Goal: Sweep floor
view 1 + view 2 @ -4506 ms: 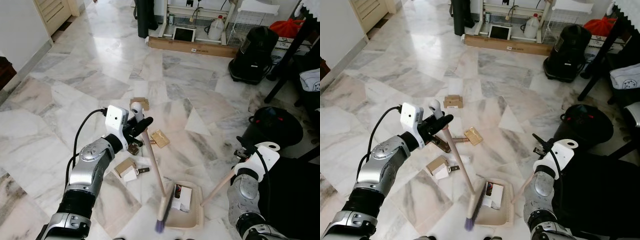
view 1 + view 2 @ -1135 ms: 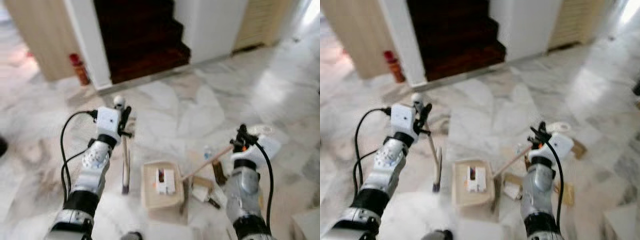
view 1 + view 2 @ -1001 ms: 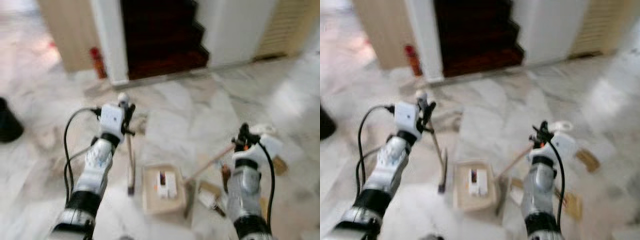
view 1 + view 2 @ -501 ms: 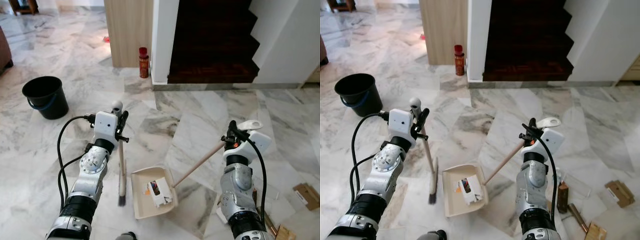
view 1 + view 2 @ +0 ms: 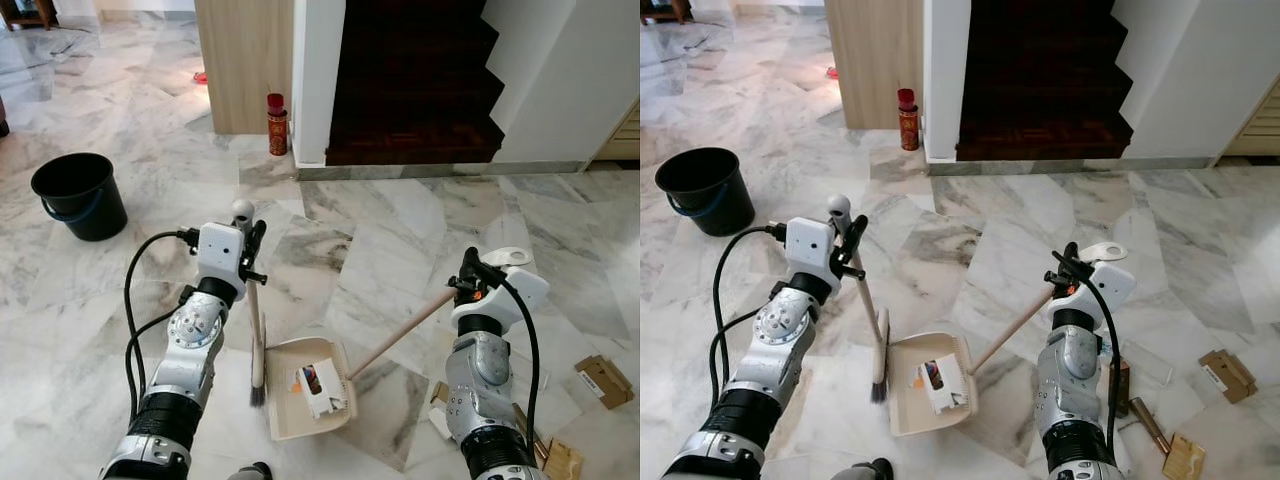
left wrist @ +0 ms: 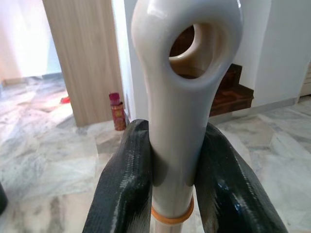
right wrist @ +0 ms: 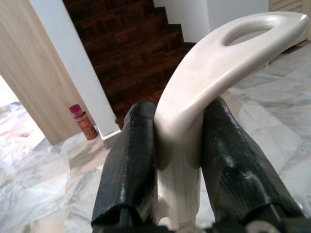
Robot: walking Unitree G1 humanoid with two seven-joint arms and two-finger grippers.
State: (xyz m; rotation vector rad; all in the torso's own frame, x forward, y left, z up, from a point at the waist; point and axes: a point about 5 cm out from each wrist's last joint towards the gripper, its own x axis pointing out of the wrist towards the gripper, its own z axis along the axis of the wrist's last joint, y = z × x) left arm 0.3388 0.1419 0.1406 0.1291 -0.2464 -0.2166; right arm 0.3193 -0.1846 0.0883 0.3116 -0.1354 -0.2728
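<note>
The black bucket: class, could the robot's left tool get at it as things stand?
Probably not. The left tool is shut on the broom handle, and the black bucket stands well off to the robot's left, apart from the arm, across bare floor.

Cream dustpan (image 5: 300, 402) on pale wooden handle; cream-capped broom (image 5: 256, 350), dark-bristled. Beneath them, white marble floor (image 5: 400, 230) veined grey. Beyond the dustpan, black bucket (image 5: 79, 193), blue-handled; red bottle (image 5: 275, 124); dark brown stairs (image 5: 410, 90). Black-fingered left end effector (image 6: 171, 194).

Bright even daylight, sharp head views, glossy floor glare, dark stairwell, blurred wrist backgrounds
</note>
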